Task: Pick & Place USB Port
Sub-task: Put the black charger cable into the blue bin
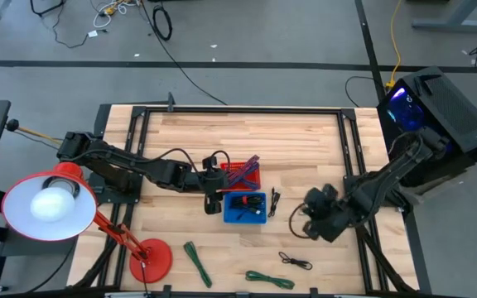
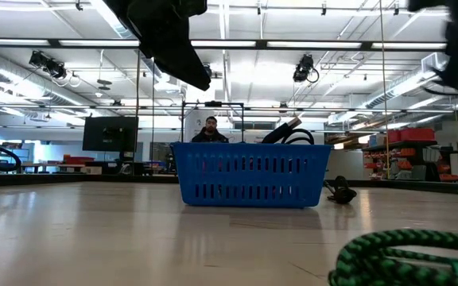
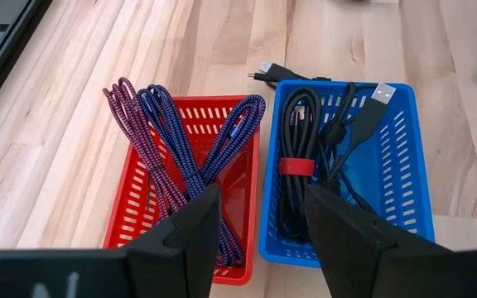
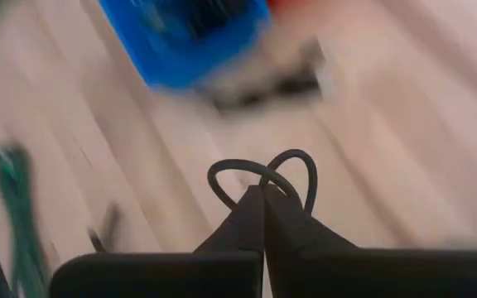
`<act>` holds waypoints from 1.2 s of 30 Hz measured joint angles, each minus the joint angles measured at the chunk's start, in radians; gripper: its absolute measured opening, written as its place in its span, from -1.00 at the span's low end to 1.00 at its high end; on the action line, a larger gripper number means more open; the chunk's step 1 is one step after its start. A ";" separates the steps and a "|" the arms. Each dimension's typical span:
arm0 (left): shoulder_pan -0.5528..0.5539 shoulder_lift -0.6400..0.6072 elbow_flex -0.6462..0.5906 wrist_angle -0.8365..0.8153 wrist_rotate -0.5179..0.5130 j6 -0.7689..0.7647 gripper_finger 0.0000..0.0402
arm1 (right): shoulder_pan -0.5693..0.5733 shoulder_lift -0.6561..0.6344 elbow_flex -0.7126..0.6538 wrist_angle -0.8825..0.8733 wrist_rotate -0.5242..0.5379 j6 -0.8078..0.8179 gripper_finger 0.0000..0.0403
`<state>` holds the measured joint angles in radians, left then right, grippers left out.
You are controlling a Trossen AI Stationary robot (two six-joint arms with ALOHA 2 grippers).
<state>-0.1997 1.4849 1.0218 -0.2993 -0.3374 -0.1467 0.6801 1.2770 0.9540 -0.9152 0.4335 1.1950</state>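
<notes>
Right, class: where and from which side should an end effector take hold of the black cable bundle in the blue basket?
Grip at the red strap, where the black cable bundle is cinched tightest. Come from straight above: the walls of the blue basket block the sides, and only its top is open.

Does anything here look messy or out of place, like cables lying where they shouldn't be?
Mostly tidy, but some cables lie loose on the table outside the baskets: a black one just beside the blue basket, another black one and two green ones near the table's front edge. A USB plug pokes over the blue basket's rim.
</notes>
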 joint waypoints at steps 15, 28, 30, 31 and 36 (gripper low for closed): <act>0.000 0.000 0.000 0.004 -0.026 0.001 -0.11 | -0.267 0.171 0.003 0.817 0.031 -0.651 -1.00; 0.000 0.000 0.000 0.003 -0.070 0.002 -0.11 | -0.312 0.429 0.003 1.186 -0.190 -0.699 -1.00; 0.000 0.000 0.000 0.003 -0.069 0.002 -0.11 | -0.315 0.432 0.003 1.181 -0.187 -0.707 -1.00; 0.000 0.000 0.000 0.003 -0.069 0.002 -0.11 | -0.318 0.432 0.003 1.172 -0.187 -0.713 -1.00; 0.000 0.000 0.000 0.003 -0.070 0.002 -0.11 | -0.333 0.432 0.003 1.132 -0.188 -0.714 -1.00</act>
<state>-0.1993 1.4853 1.0218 -0.2958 -0.4072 -0.1450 0.3472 1.7092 0.9573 0.2171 0.2451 0.4814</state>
